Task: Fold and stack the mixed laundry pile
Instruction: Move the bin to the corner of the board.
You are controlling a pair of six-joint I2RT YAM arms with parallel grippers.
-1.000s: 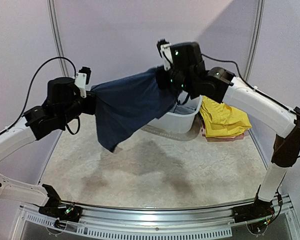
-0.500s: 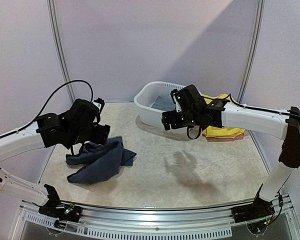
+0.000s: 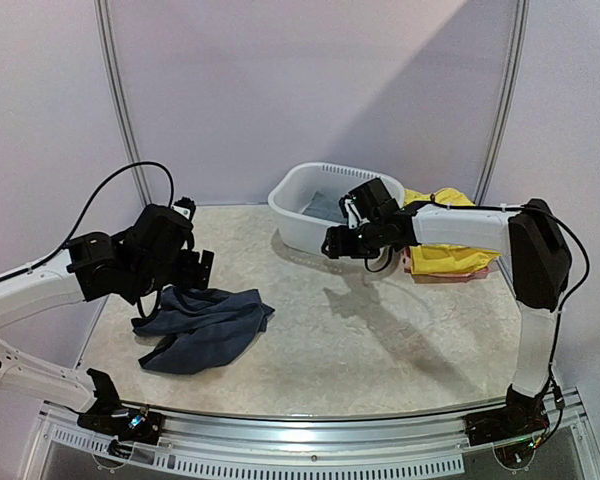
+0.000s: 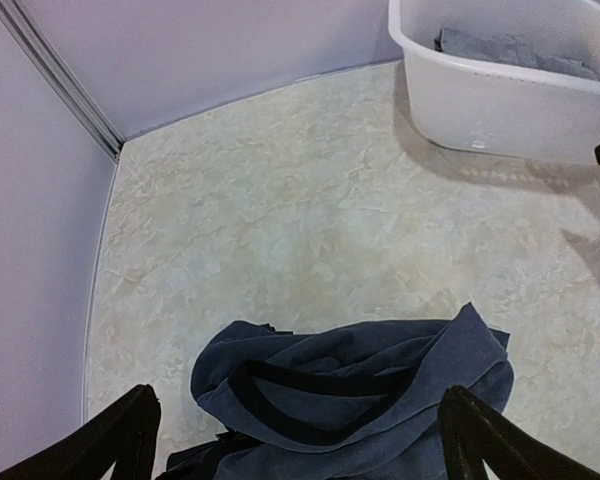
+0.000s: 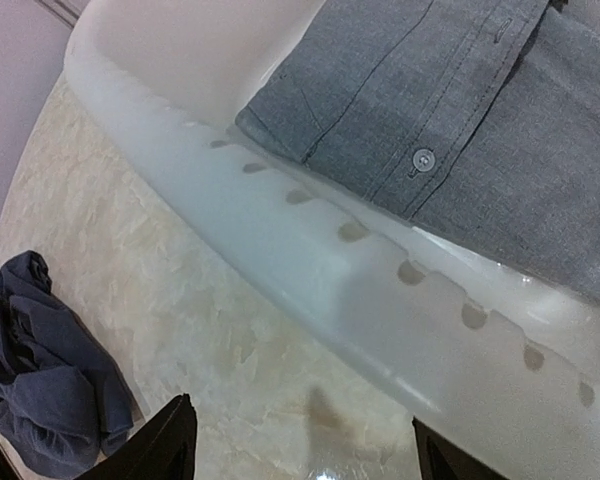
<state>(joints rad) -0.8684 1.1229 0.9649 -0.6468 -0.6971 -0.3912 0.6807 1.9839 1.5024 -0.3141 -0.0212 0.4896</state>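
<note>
One navy top (image 3: 205, 330), one white basin (image 3: 292, 218)

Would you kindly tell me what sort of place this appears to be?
Probably a robot test booth, not a home: plain lilac partition walls, a marble-patterned tabletop, and a white plastic basin holding a grey buttoned garment.
</note>
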